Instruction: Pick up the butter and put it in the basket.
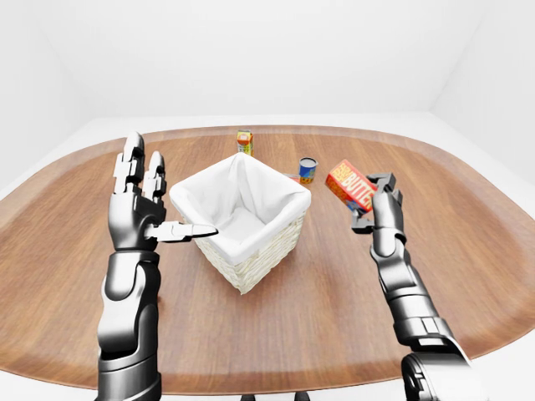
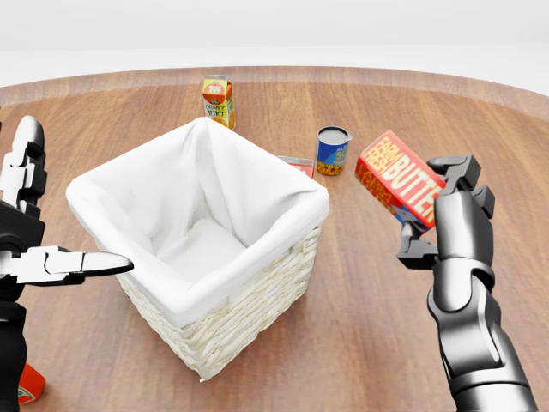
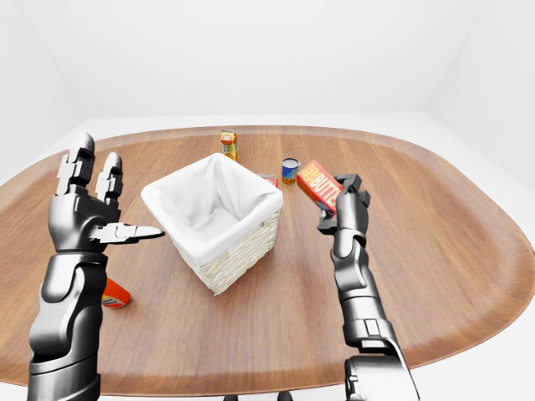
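Note:
The butter (image 2: 400, 177) is a red and orange box with white lettering. My right hand (image 2: 433, 215) is shut on it and holds it tilted above the table, to the right of the basket. The basket (image 2: 199, 242) is white wicker with a white cloth lining, open and empty inside, at the middle of the head view. My left hand (image 2: 34, 232) is open, fingers up and thumb pointing right, just left of the basket and apart from it.
An orange juice carton (image 2: 218, 99) stands beyond the basket. A blue can (image 2: 332, 150) stands between basket and butter. A small red item (image 2: 296, 164) peeks out behind the basket's far corner. A red and orange object (image 3: 114, 293) lies by my left arm. The brown rectangular table (image 1: 468, 242) ends near the bottom.

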Available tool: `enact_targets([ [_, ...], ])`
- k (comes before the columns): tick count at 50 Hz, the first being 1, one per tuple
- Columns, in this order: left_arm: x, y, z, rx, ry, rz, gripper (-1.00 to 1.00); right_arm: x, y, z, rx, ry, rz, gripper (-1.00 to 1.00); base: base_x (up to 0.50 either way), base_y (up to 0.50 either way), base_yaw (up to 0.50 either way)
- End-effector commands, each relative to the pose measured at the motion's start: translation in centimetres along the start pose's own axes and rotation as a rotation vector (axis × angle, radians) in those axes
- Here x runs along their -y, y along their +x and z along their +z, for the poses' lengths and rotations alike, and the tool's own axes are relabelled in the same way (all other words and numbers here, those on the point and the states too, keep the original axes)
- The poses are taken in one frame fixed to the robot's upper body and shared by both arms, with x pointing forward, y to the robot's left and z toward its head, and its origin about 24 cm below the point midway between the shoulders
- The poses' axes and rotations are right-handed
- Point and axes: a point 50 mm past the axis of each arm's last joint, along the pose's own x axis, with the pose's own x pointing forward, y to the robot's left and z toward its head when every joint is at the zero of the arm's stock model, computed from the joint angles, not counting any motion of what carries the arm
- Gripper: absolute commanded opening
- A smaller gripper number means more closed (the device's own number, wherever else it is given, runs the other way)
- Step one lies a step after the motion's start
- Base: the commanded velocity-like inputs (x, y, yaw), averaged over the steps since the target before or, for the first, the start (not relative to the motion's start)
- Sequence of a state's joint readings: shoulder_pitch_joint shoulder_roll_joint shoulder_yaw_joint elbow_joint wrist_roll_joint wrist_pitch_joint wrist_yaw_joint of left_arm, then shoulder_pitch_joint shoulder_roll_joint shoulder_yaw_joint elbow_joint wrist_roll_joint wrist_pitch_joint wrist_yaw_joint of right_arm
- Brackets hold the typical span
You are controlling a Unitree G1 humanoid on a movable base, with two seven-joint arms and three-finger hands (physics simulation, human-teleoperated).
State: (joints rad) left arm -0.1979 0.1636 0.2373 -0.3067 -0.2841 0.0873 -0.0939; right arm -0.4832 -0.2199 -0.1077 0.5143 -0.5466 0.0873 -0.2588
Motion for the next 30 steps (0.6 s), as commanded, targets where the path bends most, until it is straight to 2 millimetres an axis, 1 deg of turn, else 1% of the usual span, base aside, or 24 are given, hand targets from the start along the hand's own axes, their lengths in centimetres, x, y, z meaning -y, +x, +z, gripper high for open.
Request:
enact_targets([
  [1, 0.0, 0.0, -0.2, -0.007, 0.001, 0.001, 1.0, 3.8, 0.0, 4.8, 0.228, -0.006, -0.035, -1.0, 0.0, 0.0, 0.0],
  [3, 0.0, 0.0, -0.1, -0.003, 0.001, 0.001, 1.0, 4.1, -0.1, 5.4, 0.256, -0.017, 0.0, -1.0, 0.0, 0.0, 0.0],
  [4, 0.0, 0.0, -0.1, -0.002, 0.001, 0.001, 1.0, 4.1, -0.1, 5.4, 0.255, -0.018, 0.0, -1.0, 0.0, 0.0, 0.0],
  [5, 0.0, 0.0, -0.1, -0.002, 0.001, 0.001, 1.0, 4.6, 0.0, 6.1, 0.282, -0.027, 0.002, -1.0, 0.0, 0.0, 0.0],
  [6, 0.0, 0.0, -0.1, -0.003, 0.001, 0.001, 1.0, 4.6, 0.1, 6.5, 0.294, -0.041, 0.015, -1.0, 0.0, 0.0, 0.0],
  [10, 0.1, 0.0, 0.0, 0.001, 0.001, -0.001, 1.0, 5.8, 0.4, 7.9, 0.343, -0.08, 0.037, -1.0, 0.0, 0.0, 0.0],
  [12, 0.1, 0.0, 0.0, 0.0, 0.001, -0.002, 1.0, 6.2, 0.8, 8.4, 0.353, -0.086, 0.059, -1.0, 0.0, 0.0, 0.0],
  [13, 0.2, 0.0, 0.0, 0.001, 0.001, -0.003, 1.0, 6.8, 1.3, 9.1, 0.369, -0.123, 0.057, -1.0, 0.0, 0.0, 0.0],
  [16, 0.2, 0.0, 0.1, 0.005, 0.001, -0.003, 1.0, 7.5, 2.0, 10.1, 0.381, -0.169, 0.058, -1.0, 0.0, 0.0, 0.0],
  [17, 0.2, 0.0, 0.1, 0.005, 0.0, -0.003, 1.0, 7.7, 2.4, 10.9, 0.392, -0.184, 0.068, -1.0, 0.0, 0.0, 0.0],
  [18, 0.2, 0.0, 0.1, 0.006, 0.0, -0.003, 1.0, 7.7, 2.4, 10.9, 0.39, -0.185, 0.069, -1.0, 0.0, 0.0, 0.0],
  [19, 0.2, -0.1, 0.1, 0.006, 0.0, -0.004, 1.0, 7.6, 2.9, 11.5, 0.394, -0.206, 0.083, -1.0, 0.0, 0.0, 0.0],
  [22, 0.2, -0.1, 0.2, 0.008, 0.0, -0.004, 1.0, 7.5, 3.2, 12.2, 0.401, -0.234, 0.1, -1.0, 0.0, 0.0, 0.0],
  [23, 0.2, -0.1, 0.2, 0.01, 0.0, -0.004, 1.0, 7.2, 3.2, 12.9, 0.428, -0.258, 0.118, -1.0, 0.0, 0.0, 0.0],
  [26, 0.1, -0.1, 0.3, 0.011, 0.0, -0.005, 1.0, 6.7, 3.4, 14.1, 0.474, -0.304, 0.128, -1.0, 0.0, 0.0, 0.0],
  [28, 0.1, -0.1, 0.3, 0.012, 0.0, -0.005, 1.0, 6.7, 3.4, 15.3, 0.515, -0.337, 0.138, -1.0, 0.0, 0.0, 0.0],
  [30, 0.1, -0.1, 0.4, 0.015, -0.001, -0.003, 1.0, 6.7, 3.4, 15.9, 0.537, -0.35, 0.143, -1.0, 0.0, 0.0, 0.0],
])
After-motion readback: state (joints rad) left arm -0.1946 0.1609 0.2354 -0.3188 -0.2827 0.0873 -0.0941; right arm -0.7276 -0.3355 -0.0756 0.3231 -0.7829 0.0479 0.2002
